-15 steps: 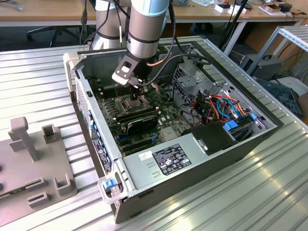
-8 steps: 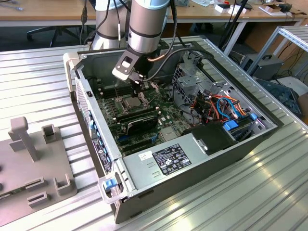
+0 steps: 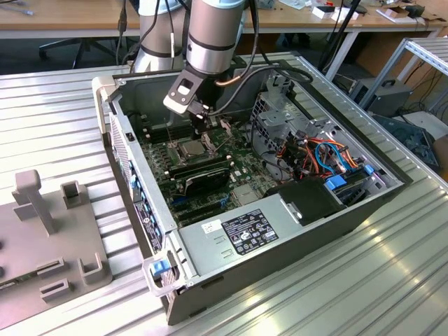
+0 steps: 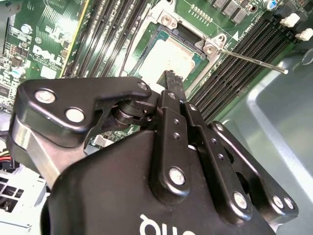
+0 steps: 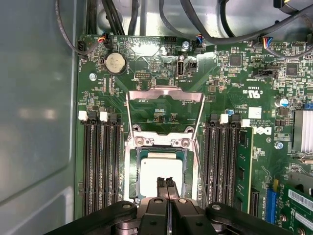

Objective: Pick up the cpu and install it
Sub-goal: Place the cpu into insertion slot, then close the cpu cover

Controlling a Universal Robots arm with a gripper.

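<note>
In the exterior view my gripper (image 3: 198,130) hangs just above the cpu (image 3: 194,148), which lies flat in the socket (image 3: 182,149), at 11 o'clock from the power supply (image 3: 241,234). In both wrist views my fingers (image 5: 161,186) are pressed together, holding nothing, over the cpu's metal top.

Arm (image 3: 213,35) upright — jaws together, tips downward

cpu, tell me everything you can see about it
The cpu is a small flat square chip with a dull, pale silver-grey metal top. It lies flat in the socket on the green motherboard, with the retention frame swung open beside it. The gripper hangs over one edge of it, fingers shut together; whether they touch the chip cannot be told.
</note>
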